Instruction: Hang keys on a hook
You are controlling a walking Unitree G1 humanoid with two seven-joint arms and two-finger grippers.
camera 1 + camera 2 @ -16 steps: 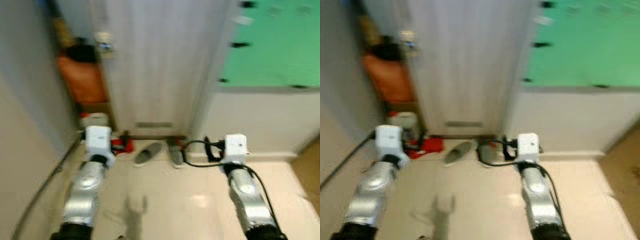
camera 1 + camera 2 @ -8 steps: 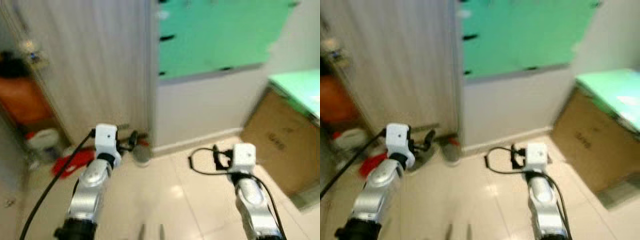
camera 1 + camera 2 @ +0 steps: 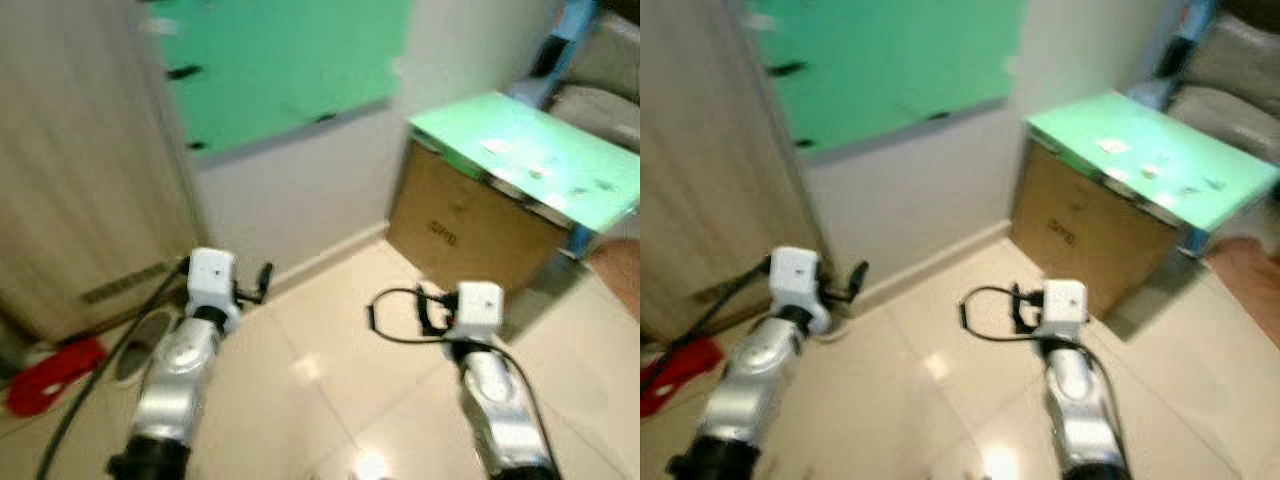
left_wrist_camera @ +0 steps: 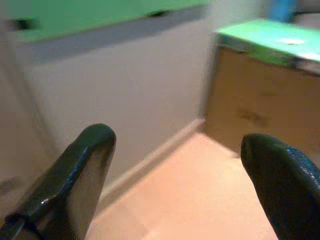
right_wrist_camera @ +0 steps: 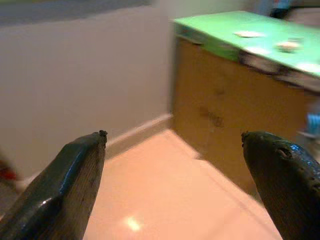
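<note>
A green board (image 3: 280, 60) hangs on the white wall, with small pieces of black tape along its edges. To the right, a green tabletop (image 3: 530, 160) carries a few small pale items (image 3: 495, 147), too blurred to name. I cannot make out any keys. Both silver arms reach forward over the tiled floor. My left gripper (image 4: 177, 147) is open with nothing between its fingers, and faces the wall's skirting. My right gripper (image 5: 175, 145) is also open and empty, and faces the cardboard box (image 5: 225, 110).
A brown cardboard box (image 3: 465, 230) stands under the green top, against the wall. A beige door (image 3: 70, 190) is at the left, with a slipper (image 3: 140, 335) and a red object (image 3: 50, 370) on the floor before it. Grey upholstery (image 3: 605, 60) sits at the far right.
The camera has swung right: the door and the things on the floor slid left, and the green tabletop and box came into view. Both arms swung with the camera.
</note>
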